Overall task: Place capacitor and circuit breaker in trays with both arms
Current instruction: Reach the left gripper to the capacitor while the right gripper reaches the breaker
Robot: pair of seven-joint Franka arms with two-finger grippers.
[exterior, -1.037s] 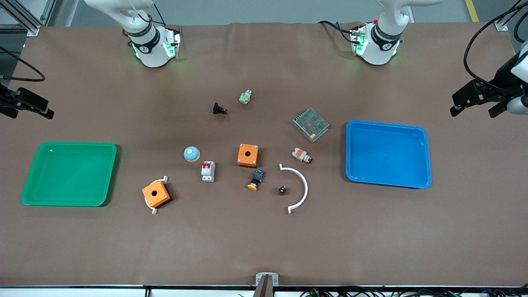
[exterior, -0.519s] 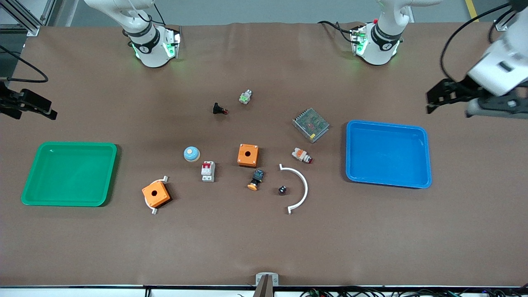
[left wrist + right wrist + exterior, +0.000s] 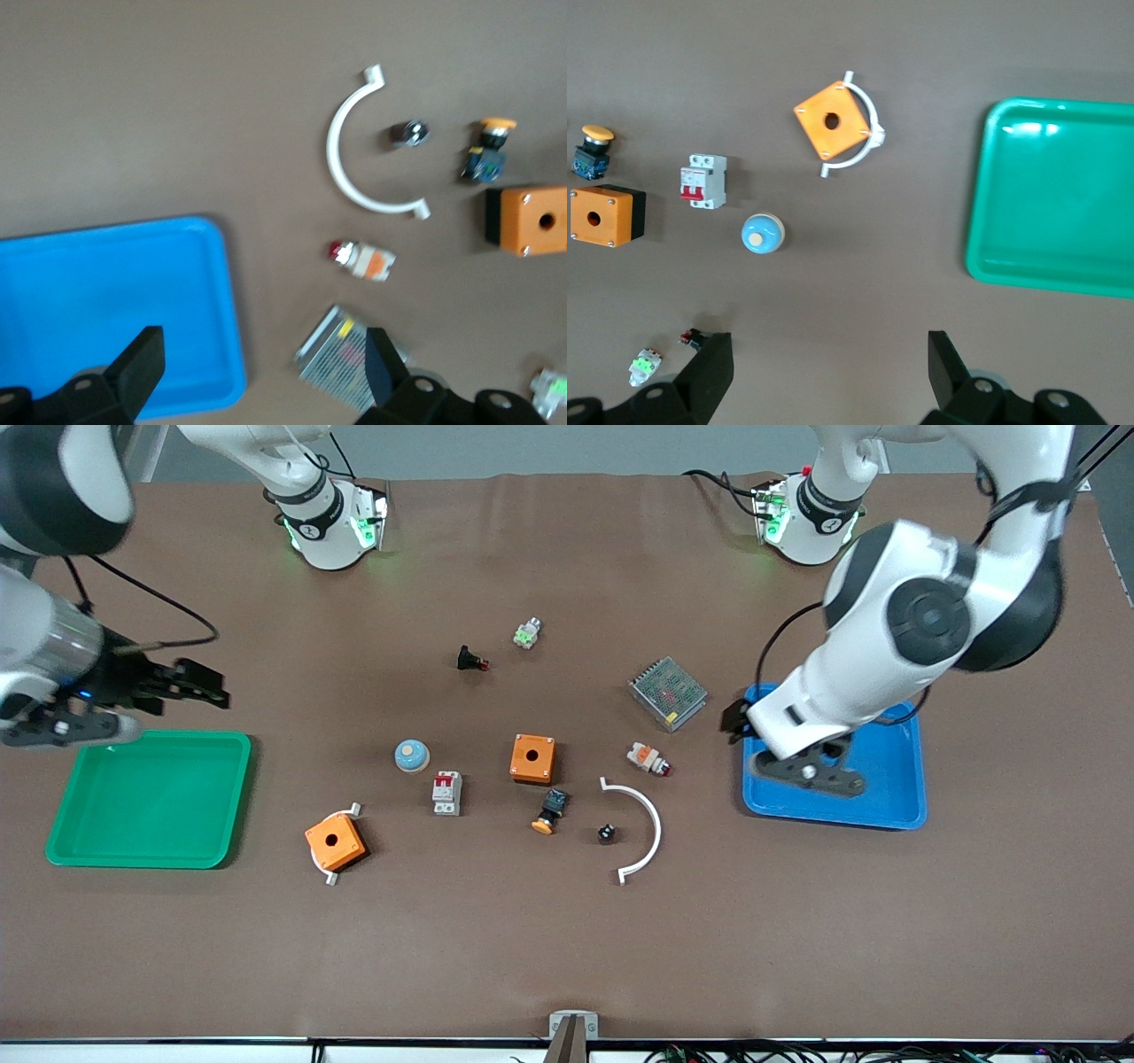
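From the front, the capacitor (image 3: 606, 833) sits on the brown table (image 3: 567, 957), inside the bend of a white curved strip (image 3: 641, 828). The circuit breaker (image 3: 446, 793) stands just nearer the camera than a blue round button (image 3: 412, 755), between two orange boxes (image 3: 532, 758) (image 3: 335, 841). The left gripper (image 3: 735, 722) hangs over the edge of the blue tray (image 3: 895, 797) that faces the middle of the table. The right gripper (image 3: 190, 686) hangs over the table beside the green tray (image 3: 151, 797).

In the left wrist view, the left gripper (image 3: 257, 359) has its fingers (image 3: 142, 359) wide apart with nothing between them. Below are the blue tray (image 3: 115, 292), the white curved strip (image 3: 345, 168) and the capacitor (image 3: 409, 133).

In the right wrist view, the right gripper (image 3: 828, 367) also has its fingers (image 3: 713, 367) wide apart and holds nothing. The circuit breaker (image 3: 703, 181) lies beside the blue round button (image 3: 763, 235), well apart from the green tray (image 3: 1063, 195).
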